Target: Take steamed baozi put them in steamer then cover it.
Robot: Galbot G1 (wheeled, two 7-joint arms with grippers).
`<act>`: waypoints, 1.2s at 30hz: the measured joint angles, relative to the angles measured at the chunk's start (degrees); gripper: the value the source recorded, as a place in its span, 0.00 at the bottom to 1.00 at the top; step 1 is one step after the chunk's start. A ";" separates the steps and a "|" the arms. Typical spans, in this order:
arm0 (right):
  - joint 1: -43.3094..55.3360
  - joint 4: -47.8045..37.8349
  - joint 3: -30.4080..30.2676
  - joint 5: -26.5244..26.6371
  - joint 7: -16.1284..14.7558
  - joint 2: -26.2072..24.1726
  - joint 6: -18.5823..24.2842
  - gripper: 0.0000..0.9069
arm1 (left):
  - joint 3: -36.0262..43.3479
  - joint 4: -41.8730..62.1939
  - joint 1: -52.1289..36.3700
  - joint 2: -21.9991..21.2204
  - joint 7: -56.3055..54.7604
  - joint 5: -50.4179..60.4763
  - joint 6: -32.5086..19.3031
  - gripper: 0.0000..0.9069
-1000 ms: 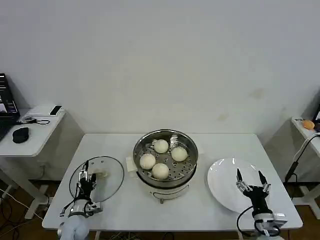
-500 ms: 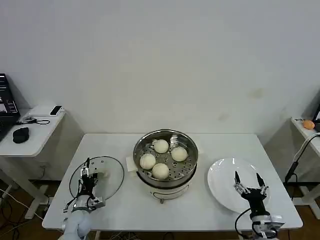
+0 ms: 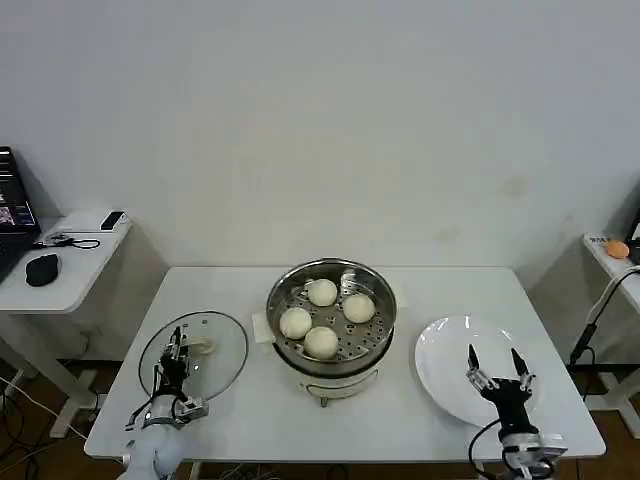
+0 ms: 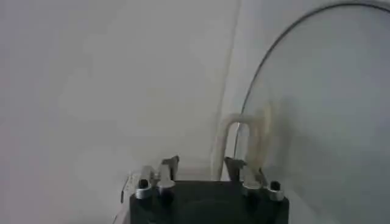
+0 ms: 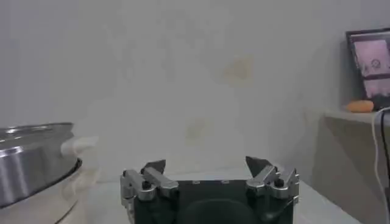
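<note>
The four buns [image 3: 330, 318] all sit on the perforated tray inside the steamer [image 3: 331, 318], which stands at the centre of the tabletop [image 3: 400, 420]. The buns are grouped close together, and each rests directly on the tray. Judged from this layout, the loading step is complete. The remaining step is covering: the steamer is open at the top, and the glass lid [image 3: 195, 355] lies flat on the tabletop to the left of the steamer, well apart from it. The white plate [image 3: 440, 355] to the right of the steamer carries nothing.

The left gripper [image 3: 174, 352] is positioned low over the near part of the lid, with the arm rising from the near edge of the tabletop. In the left wrist view, the left gripper [image 4: 201, 165] has its fingers spread, with the lid's arched handle [image 4: 242, 143] ahead of them and closer to one fingertip. The handle is not yet pinched. The likely next action is to close on this handle and carry the lid over to the steamer.

The right gripper [image 3: 497, 368] is held level over the near part of the plate, fingers spread wide and holding nothing. It appears idle.
</note>
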 measured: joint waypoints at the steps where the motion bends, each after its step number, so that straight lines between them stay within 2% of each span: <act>1: 0.00 -0.01 -0.05 -0.03 0.00 0.02 0.02 1.00 | 0.00 0.01 -0.09 -0.04 -0.03 -0.16 0.00 0.00; 19: 0.20 0.02 -0.25 -0.14 0.06 0.04 0.25 1.00 | -0.39 -3.96 1.51 0.70 0.39 -1.74 -0.29 0.00; 36: 1.50 -0.19 -0.34 0.31 0.52 -0.07 0.30 1.00 | -1.83 -20.30 5.93 7.20 6.65 2.88 0.94 0.00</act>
